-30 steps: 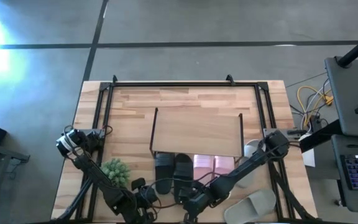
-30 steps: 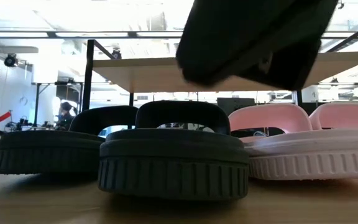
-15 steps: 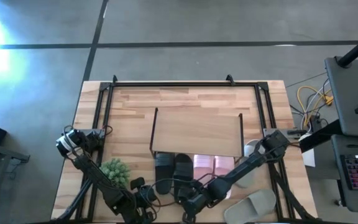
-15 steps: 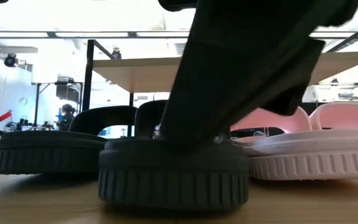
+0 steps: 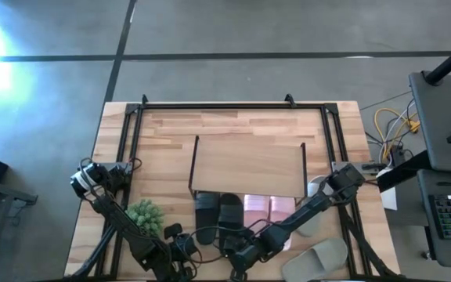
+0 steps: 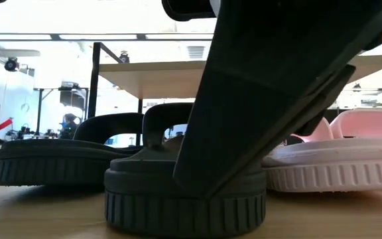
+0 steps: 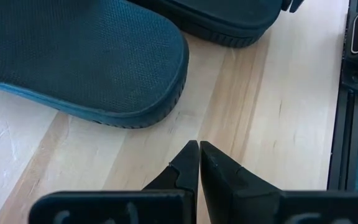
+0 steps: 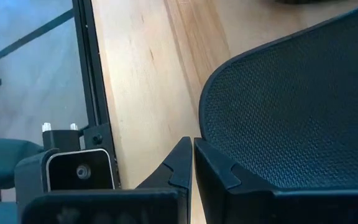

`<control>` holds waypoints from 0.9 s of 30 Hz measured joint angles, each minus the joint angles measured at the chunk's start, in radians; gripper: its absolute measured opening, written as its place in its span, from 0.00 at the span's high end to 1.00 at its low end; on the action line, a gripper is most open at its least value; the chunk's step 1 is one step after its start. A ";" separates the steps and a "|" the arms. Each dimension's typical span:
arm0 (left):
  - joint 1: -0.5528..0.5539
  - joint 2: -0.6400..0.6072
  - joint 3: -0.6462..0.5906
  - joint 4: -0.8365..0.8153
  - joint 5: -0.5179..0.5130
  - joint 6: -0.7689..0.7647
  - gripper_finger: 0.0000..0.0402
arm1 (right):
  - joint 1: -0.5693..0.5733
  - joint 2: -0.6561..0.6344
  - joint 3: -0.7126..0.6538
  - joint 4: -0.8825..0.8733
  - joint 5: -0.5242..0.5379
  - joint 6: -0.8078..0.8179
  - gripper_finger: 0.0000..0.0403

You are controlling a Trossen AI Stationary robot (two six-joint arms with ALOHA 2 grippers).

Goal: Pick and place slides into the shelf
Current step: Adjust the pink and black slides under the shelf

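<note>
Two black slides lie side by side at the shelf's (image 5: 249, 166) near side, toes under its plywood top: the left one (image 5: 207, 213), the right one (image 5: 230, 215). Two pale pink slides (image 5: 268, 207) lie to their right. One grey-beige slide (image 5: 324, 258) rests near the table's near right corner. My right gripper (image 5: 229, 249) is shut and low at the right black slide's heel (image 8: 278, 118). It covers the middle and upper right of the low view (image 6: 184, 186). My left gripper (image 7: 199, 147) is shut just above the bare table, short of the left black slide's heel (image 7: 104, 68). My right gripper meets the right black slide at its heel rim (image 8: 211, 134). The outer side of one shut finger (image 8: 219, 167) lies against that rim. The fingers slant down from the table's near right side. The slide rests flat on the table.
A small green plant (image 5: 146, 214) stands left of the black slides, beside my left arm. The table's dark frame rails (image 5: 131, 149) run along its left and right sides. Bare wood lies beyond the shelf, toward the far edge (image 5: 233, 117).
My right gripper has come down from above the right black slide to its heel, tipping steeper, and now hides much of that slide in the low view. The right black slide has shifted a little; the other slides have kept their places.
</note>
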 joint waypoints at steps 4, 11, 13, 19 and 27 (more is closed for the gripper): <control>0.000 0.000 0.000 0.000 0.000 0.000 1.00 | -0.014 -0.004 0.004 -0.014 0.070 -0.040 0.97; 0.000 0.000 0.000 0.001 0.000 0.000 1.00 | -0.048 -0.014 0.004 -0.086 0.181 -0.071 0.97; 0.000 0.000 0.000 0.001 0.000 0.000 1.00 | -0.058 -0.019 0.004 -0.127 0.218 -0.072 0.97; 0.001 0.000 -0.001 -0.002 0.000 0.000 1.00 | -0.067 -0.039 0.004 -0.177 0.259 -0.071 0.97; 0.012 0.000 -0.002 -0.004 -0.034 0.000 1.00 | -0.053 -0.043 0.041 -0.174 0.273 -0.089 0.97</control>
